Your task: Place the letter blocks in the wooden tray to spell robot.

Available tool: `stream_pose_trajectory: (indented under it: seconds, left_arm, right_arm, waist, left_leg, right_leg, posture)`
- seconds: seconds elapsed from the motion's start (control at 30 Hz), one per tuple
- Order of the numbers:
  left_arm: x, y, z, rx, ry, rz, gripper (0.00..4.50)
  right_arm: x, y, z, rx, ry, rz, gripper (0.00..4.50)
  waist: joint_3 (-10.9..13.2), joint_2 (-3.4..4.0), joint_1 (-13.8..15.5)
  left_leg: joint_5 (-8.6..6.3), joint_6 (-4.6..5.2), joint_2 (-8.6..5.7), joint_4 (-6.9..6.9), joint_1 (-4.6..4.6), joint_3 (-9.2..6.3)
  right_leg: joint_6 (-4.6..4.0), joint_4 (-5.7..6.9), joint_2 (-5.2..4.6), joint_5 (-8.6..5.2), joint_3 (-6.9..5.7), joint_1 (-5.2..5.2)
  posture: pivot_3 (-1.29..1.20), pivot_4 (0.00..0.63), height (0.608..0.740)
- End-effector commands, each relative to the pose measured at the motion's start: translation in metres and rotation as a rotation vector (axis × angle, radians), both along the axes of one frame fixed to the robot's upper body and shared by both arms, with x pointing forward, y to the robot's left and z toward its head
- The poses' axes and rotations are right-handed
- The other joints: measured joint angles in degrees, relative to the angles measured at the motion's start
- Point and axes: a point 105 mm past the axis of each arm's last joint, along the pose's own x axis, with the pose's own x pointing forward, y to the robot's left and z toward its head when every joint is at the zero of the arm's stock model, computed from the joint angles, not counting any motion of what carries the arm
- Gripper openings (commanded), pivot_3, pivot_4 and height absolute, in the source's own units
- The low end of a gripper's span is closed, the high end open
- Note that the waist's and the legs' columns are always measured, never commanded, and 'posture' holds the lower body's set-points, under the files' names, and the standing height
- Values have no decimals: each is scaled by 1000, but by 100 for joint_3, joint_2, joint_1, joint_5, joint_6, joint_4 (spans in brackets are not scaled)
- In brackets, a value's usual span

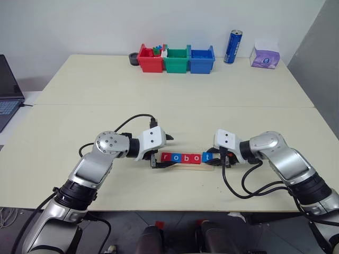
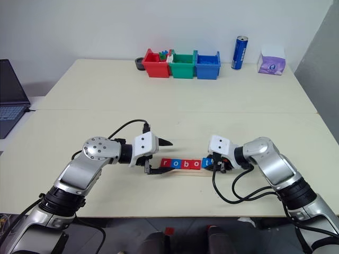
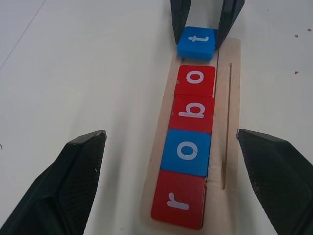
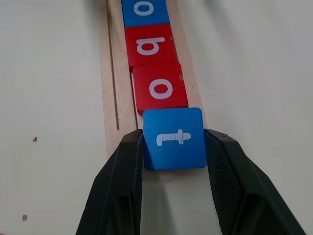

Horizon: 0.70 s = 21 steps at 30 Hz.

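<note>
The wooden tray lies near the table's front edge between my two grippers. In it, from left to right, sit a red r, a blue o, a red b and a red o. My right gripper is shut on the blue t block, which sits at the tray's right end just beside the red o. Whether the t rests flat in the tray I cannot tell. At the tray's left end my left gripper stands wide open, its fingers straddling the tray and touching no block.
Red, green and blue bins stand in a row at the table's far edge. A blue can and a purple tissue box are to their right. A laptop sits off the left side.
</note>
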Motion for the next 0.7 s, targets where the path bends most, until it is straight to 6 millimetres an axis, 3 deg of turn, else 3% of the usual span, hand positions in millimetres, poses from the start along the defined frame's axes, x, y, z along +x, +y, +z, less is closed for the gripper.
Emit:
stream_pose_trajectory:
  seconds: [0.03,0.4,0.63,0.7]
  left_arm:
    - [-2,-3,11,-20,-44,-15,4500]
    - [-1,-4,11,-21,-52,-12,4500]
    - [0,-4,12,-23,-54,-10,4500]
    - [0,-4,12,-22,-54,-11,4500]
  right_arm:
    - [2,4,11,10,-25,29,1462]
    - [2,6,11,11,-3,32,1462]
    - [0,9,14,21,7,39,3983]
    - [0,11,19,42,-2,38,4444]
  waist:
    - [0,0,0]
    - [0,0,0]
    - [0,0,-1]
    - [0,0,0]
  left_leg:
    - [0,0,0,0,0,0]
    - [0,0,0,0,1,0]
    - [0,0,0,0,1,0]
    - [0,0,0,0,1,0]
  right_leg:
    - [0,0,0,0,0,0]
    - [0,1,0,0,-1,0]
    - [0,1,0,0,-1,0]
    - [0,1,0,0,0,0]
  posture:
    - [0,150,740]
    - [0,150,740]
    - [0,150,740]
    - [0,150,740]
